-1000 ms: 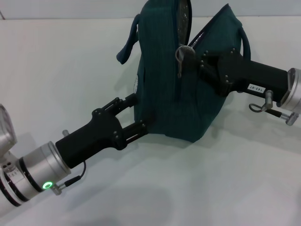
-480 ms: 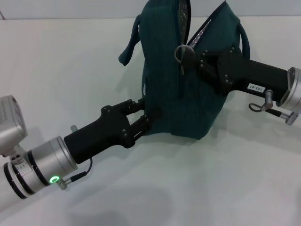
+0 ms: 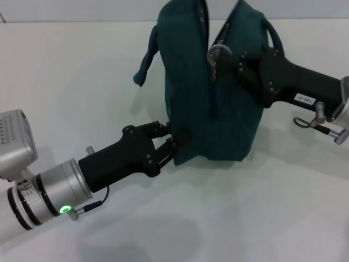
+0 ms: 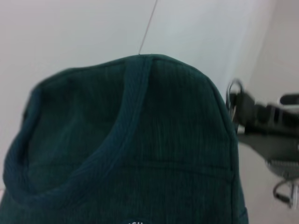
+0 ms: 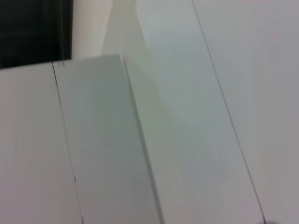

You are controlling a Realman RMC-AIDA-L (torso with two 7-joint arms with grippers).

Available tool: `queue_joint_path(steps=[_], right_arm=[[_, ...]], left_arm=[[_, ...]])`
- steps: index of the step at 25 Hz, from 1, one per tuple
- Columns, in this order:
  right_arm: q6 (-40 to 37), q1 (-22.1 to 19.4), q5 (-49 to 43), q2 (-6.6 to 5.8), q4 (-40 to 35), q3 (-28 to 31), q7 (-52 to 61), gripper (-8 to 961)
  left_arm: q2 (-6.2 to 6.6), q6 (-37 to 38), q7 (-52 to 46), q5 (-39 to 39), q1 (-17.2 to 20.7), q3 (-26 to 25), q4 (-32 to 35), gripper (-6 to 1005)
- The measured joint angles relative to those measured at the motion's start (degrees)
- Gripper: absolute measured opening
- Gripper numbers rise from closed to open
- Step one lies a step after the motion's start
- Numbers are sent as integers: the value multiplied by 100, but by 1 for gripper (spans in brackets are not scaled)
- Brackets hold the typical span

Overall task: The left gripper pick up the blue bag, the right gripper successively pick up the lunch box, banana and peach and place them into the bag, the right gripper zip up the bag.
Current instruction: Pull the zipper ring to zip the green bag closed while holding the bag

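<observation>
The blue bag (image 3: 210, 103) stands upright in the middle of the white table in the head view. Its top edges are drawn close together. My left gripper (image 3: 173, 141) is closing on the bag's lower left corner, low at the table. My right gripper (image 3: 238, 64) is shut on the metal zipper ring at the bag's upper right side. One loop handle (image 3: 146, 59) droops off the left side. The left wrist view is filled by the bag (image 4: 163, 154), with the right gripper (image 4: 261, 121) beyond it. Lunch box, banana and peach are out of view.
The white table (image 3: 262, 207) spreads around the bag in the head view. A seam line in the white surface (image 4: 148, 27) runs off behind the bag. The right wrist view shows only pale panels (image 5: 103, 149) and a dark strip (image 5: 32, 28).
The bag has been turned more upright and its top gap has narrowed. My left gripper slid right and closed in on the lower corner. The right gripper rose slightly with the zipper ring.
</observation>
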Motion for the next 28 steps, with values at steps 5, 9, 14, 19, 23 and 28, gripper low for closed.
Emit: queue_joint_path(steps=[5, 9, 14, 19, 23, 28], right_arm=[[-93, -12, 153, 0, -5, 18, 6, 5], [-97, -9, 291, 0, 2, 27, 37, 5], [-64, -4, 538, 0, 1, 18, 264, 5], [-42, 29, 545, 0, -3, -1, 376, 5], [-23, 38, 561, 0, 4, -117, 391, 5], [-7, 39, 565, 0, 9, -118, 503, 5]], left_arm=[[0, -56, 12, 45, 5, 194, 14, 253], [-1, -96, 16, 51, 1, 365, 21, 217], [13, -108, 25, 66, 32, 590, 23, 176], [16, -120, 47, 56, 61, 628, 22, 135], [13, -121, 70, 36, 61, 628, 22, 73], [10, -121, 70, 33, 52, 626, 22, 53]])
